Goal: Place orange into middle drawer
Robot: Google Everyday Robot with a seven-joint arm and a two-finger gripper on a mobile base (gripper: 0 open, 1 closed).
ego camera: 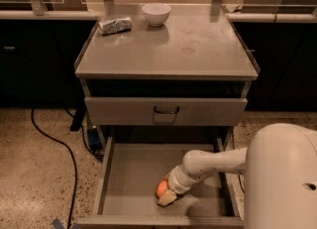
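The claw (167, 197) sits near the front edge of the open drawer (129, 173), the orange (160, 189) against it. Its grip cannot be told. Bare drawer floor spreads to its left.

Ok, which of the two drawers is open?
The lower drawer, pulled out, with the gripper and orange inside; the upper drawer is shut.

Tool (165, 196) against orange (160, 188) in middle drawer (132, 172)

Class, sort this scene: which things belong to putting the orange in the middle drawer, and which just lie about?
Job: orange; open middle drawer; end effector inside it, at the orange.
Lying about: white bowl and crumpled packet on the cabinet top; floor cable.
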